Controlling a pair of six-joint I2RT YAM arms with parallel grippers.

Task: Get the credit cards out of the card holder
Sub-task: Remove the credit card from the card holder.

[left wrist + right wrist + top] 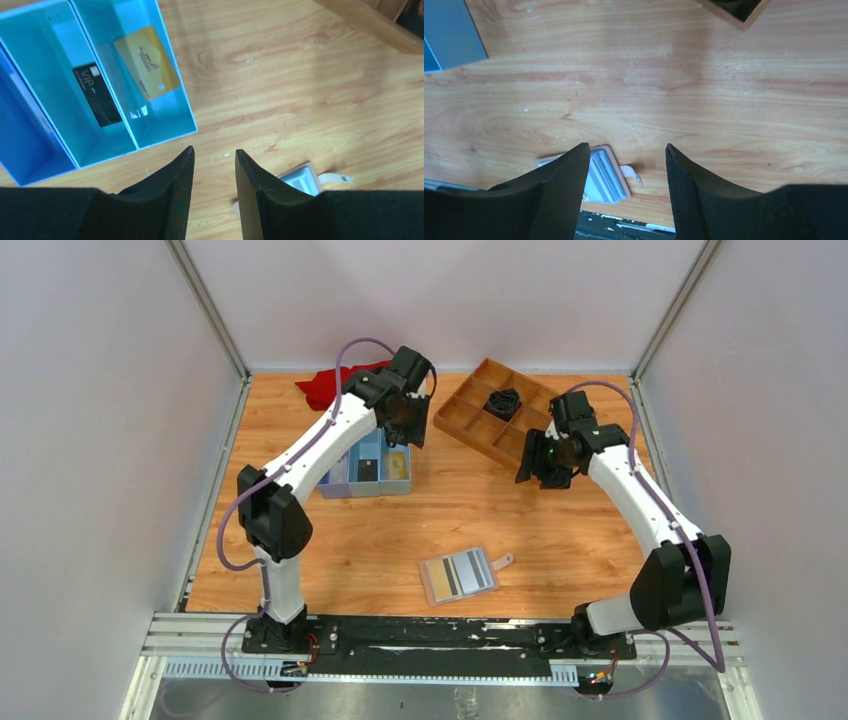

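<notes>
1. Now, your left gripper point(214, 162) shows in its wrist view with the two black fingers point(172, 190) parted by a narrow gap and nothing between them. It hangs over bare wood just below the blue tray point(191, 116).
2. Your right gripper point(626, 152) is spread wider and is likewise empty. It sits over bare table at centre right of the top view.
3. The gold-tan card point(147, 62) lies in the tray's right-hand compartment, at the upper left of the left wrist frame. The black card point(97, 95) lies in the middle compartment beside it. You cannot make out what the far-left compartment holds.
4. The card holder point(458, 575) lies open and flat at lower centre of the top view, its striped grey inside facing up. It is well apart from both grippers. You cannot tell whether any card sits in it.
5. The wooden grid tray point(470, 420) sits upper right of centre, with a dark object point(503, 400) in one cell. A red cloth point(325, 388) lies at upper left.
</notes>
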